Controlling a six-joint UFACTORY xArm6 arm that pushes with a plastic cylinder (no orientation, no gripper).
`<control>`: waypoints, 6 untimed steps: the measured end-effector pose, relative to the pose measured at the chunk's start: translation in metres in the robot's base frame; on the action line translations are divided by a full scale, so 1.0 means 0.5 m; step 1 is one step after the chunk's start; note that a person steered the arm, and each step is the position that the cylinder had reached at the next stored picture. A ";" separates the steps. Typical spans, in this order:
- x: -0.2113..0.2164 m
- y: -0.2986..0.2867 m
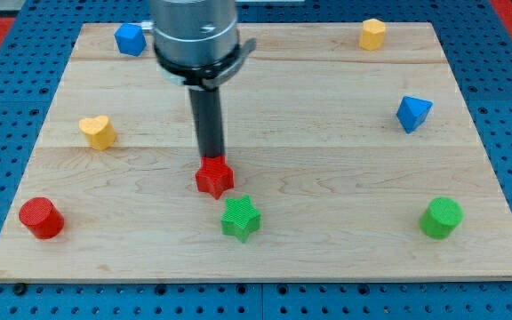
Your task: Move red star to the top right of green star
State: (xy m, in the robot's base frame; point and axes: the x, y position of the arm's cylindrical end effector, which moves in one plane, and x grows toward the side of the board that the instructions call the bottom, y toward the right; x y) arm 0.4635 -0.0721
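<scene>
The red star (pixel 214 177) lies on the wooden board (pixel 327 116), a little left of centre. The green star (pixel 240 218) lies just below and to the right of it, nearly touching. My tip (pixel 212 158) stands right at the red star's top edge, touching or almost touching it. The dark rod rises from there to the arm's grey body at the view's top.
A red cylinder (pixel 41 218) sits at the bottom left, a yellow heart (pixel 98 132) at the left, a blue block (pixel 130 39) at the top left. A yellow block (pixel 372 34) is at the top right, a blue triangular block (pixel 412 113) at the right, a green cylinder (pixel 441 218) at the bottom right.
</scene>
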 end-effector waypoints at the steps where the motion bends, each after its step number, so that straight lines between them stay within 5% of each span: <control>1: 0.011 -0.101; 5: 0.025 0.133; 6: 0.015 0.104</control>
